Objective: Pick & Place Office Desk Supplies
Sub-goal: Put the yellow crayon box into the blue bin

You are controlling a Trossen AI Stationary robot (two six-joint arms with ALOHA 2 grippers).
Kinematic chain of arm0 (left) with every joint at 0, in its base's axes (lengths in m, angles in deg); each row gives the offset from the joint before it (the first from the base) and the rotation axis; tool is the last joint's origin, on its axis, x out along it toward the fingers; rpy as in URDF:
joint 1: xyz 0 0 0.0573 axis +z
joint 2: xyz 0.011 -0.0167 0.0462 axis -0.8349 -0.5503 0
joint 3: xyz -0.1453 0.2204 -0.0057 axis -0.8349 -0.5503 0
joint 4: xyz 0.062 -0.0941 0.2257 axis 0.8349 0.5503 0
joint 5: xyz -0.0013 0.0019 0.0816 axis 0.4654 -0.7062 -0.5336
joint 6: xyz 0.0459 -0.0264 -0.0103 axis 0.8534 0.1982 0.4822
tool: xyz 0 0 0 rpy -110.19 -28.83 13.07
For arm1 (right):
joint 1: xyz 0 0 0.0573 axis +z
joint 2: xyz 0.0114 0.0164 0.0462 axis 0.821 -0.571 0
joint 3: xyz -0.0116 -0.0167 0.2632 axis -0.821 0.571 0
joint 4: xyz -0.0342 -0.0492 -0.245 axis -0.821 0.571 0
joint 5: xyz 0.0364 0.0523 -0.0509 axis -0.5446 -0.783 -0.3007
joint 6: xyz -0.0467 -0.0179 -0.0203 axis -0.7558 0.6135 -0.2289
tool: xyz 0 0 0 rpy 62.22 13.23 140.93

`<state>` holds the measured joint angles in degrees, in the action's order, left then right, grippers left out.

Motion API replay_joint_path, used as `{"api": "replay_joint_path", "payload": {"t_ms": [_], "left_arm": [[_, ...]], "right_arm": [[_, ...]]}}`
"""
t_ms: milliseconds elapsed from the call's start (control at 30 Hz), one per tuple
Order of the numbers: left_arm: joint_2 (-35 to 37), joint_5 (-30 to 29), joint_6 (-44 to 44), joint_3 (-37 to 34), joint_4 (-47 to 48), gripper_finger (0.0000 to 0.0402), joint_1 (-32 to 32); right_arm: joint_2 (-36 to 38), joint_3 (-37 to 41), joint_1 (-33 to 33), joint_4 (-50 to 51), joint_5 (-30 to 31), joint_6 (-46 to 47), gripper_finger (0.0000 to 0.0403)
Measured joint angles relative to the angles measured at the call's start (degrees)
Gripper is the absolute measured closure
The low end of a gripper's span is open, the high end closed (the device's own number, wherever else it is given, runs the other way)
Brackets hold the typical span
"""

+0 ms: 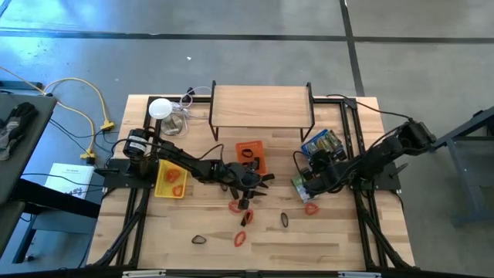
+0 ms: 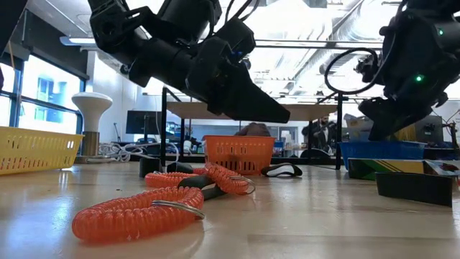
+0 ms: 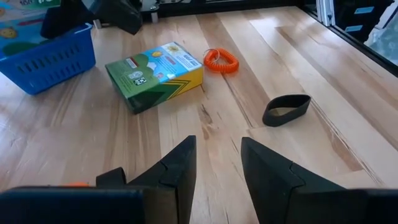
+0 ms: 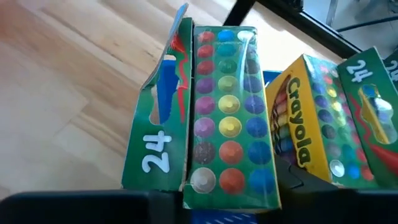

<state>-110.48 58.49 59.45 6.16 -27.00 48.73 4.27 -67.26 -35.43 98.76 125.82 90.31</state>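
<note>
My left gripper [image 1: 261, 181] [image 3: 217, 140] hangs open over the table's middle with nothing between its fingers. Red-orange coils lie near it [image 1: 235, 206] [image 2: 136, 214], and another [image 3: 221, 60] lies farther right. A black band [image 3: 286, 109] [image 1: 284, 220] lies flat on the wood. A green crayon box [image 3: 155, 73] [image 1: 299, 185] [image 4: 211, 106] lies flat on the table beside the blue tray [image 3: 50, 62] [image 1: 309, 153], which holds more crayon boxes [image 4: 298, 130]. My right gripper [image 1: 310, 181] [image 2: 388, 115] hovers close over that box and the tray. The right wrist view shows several crayon boxes.
An orange tray [image 1: 241, 147] stands at the centre back and a yellow tray [image 1: 164, 190] with red coils at the left. A wooden shelf [image 1: 261, 104] on black legs spans the far side, with a white lamp [image 1: 160, 108] and cables beside it. More coils and a black band [image 1: 199, 239] lie toward the near edge.
</note>
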Motion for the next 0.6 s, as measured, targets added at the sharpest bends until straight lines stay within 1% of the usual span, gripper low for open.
{"api": "replay_joint_path", "payload": {"t_ms": [167, 433, 500, 600], "left_arm": [[0.0, 0.0, 0.0, 0.0, -0.2, 0.0281, -0.1], [0.0, 0.0, -0.2, 0.0, -0.8, 0.0281, -0.1], [0.0, 0.0, -0.2, 0.0, -0.9, 0.0281, -0.1], [0.0, 0.0, -0.2, 0.0, -1.1, 0.0281, -0.1]], "right_arm": [[0.0, 0.5, 0.0, 0.6, 0.1, 2.1, 0.0257], [0.0, 0.4, 0.0, 3.0, -1.1, 2.4, 0.0184], [0.0, -0.3, 0.2, 5.4, -1.3, 3.9, 0.0174], [0.0, -1.7, 0.9, 9.7, -1.3, 5.4, 0.0171]]}}
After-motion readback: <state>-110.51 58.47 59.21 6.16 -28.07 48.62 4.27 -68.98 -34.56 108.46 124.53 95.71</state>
